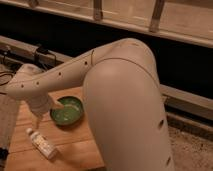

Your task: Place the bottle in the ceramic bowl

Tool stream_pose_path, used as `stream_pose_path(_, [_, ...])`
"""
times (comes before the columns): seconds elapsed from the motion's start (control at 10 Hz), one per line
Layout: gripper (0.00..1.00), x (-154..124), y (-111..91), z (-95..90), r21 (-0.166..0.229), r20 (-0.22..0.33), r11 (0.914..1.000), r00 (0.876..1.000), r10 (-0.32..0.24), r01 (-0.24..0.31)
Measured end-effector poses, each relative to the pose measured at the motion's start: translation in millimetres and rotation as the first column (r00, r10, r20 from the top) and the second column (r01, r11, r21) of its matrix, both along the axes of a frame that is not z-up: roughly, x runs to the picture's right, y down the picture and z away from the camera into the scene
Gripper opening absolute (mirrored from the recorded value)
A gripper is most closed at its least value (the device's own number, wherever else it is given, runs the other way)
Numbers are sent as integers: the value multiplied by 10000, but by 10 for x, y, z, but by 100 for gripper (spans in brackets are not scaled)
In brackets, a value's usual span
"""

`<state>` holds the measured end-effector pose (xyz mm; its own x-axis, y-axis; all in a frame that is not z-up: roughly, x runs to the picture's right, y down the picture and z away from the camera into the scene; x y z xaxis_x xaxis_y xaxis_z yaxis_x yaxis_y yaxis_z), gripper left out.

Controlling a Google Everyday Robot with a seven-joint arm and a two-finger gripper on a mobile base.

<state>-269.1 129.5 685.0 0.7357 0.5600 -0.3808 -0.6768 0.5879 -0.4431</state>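
The bottle (42,144), small and pale with a white cap, stands upright on the wooden table (75,150) near the front left. The ceramic bowl (69,111), green and glossy, sits behind it and to the right, and nothing shows inside it. My white arm reaches left across the view. The gripper (37,118) hangs from the wrist at the bowl's left edge, just above and behind the bottle's cap. It stands open with nothing in it, and the wrist hides most of it.
My bulky arm (125,100) fills the middle and right of the view and hides the table's right side. Dark cables (10,77) lie at the left. A rail and a dark wall run behind, and speckled floor (192,150) lies to the right.
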Motion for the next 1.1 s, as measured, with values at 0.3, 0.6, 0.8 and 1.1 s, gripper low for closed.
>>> stream_pose_path(0.3, [80, -57, 101, 20, -210, -66, 9986, 9988, -485, 483])
stream_pose_path(0.6, [80, -207, 551, -64, -721, -263, 9906, 9926, -1186, 1165])
stream_pose_path(0.8, [80, -302, 836, -114, -901, -238, 9867, 9901, -1382, 1356])
stream_pose_path(1.1, [80, -453, 1192, -108, -901, 303, 9900, 9939, -1059, 1082])
